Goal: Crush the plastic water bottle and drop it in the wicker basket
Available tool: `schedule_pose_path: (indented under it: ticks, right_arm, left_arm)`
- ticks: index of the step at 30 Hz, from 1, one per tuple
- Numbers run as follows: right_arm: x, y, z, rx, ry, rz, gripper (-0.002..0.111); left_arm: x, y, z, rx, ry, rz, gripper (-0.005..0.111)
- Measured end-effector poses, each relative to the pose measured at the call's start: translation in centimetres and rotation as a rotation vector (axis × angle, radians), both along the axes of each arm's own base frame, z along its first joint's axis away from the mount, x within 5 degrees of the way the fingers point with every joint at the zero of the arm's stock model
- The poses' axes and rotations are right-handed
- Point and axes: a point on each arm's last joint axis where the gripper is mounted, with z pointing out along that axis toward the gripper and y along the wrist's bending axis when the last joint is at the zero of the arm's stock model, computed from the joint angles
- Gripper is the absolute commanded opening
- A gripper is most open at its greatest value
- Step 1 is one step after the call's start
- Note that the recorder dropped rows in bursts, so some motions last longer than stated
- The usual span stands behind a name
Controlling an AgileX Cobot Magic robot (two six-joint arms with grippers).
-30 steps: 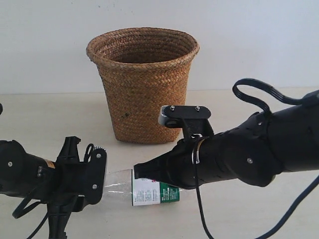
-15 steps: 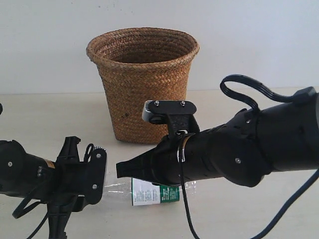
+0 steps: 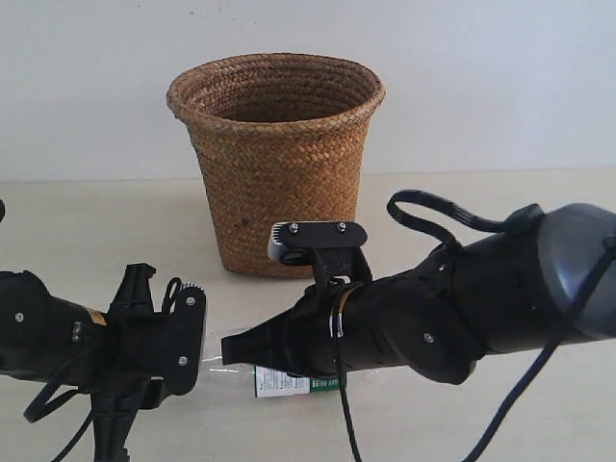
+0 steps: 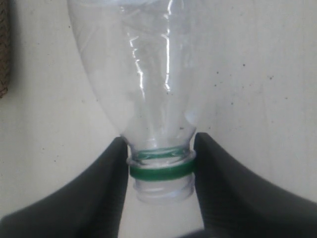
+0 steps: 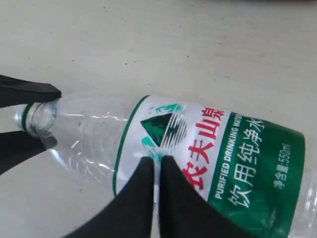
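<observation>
The plastic water bottle [image 3: 285, 384] lies on its side on the table in front of the wicker basket [image 3: 277, 159]. In the exterior view only a thin strip of its white-and-green label shows under my right arm. My left gripper [image 4: 161, 171] is shut on the bottle's neck at the green ring, with the clear shoulder [image 4: 148, 74] reaching away from it. My right gripper [image 5: 157, 161] is shut with nothing between its fingers, and its tips lie on the label [image 5: 223, 148] beside the red characters. From outside, the right gripper [image 3: 233, 346] points at the left gripper [image 3: 188, 339].
The pale table [image 3: 77, 231] runs back to a white wall behind the basket. A black cable loop [image 3: 433, 214] arches over my right arm. A strip of the basket's weave [image 4: 4, 49] shows at the edge of the left wrist view.
My right arm has moved left and lower over the bottle, covering most of it. The visible label strip has become thinner. The left gripper has kept its hold in place.
</observation>
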Motion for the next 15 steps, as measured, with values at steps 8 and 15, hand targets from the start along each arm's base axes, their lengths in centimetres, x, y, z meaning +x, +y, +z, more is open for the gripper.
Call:
schedule_pose_path:
  ticks: [8,15]
  right_arm:
    - [0.8,1.0,-1.1,0.006,-0.006,0.001,0.001]
    - [1.2,1.4,-2.2,-0.009,0.015,-0.005,0.001]
  left_arm:
    - [0.1,0.0,0.0,-0.002,-0.006,0.003,0.004]
    - [0.1,0.0,0.0,-0.002,-0.008,0.004,0.004]
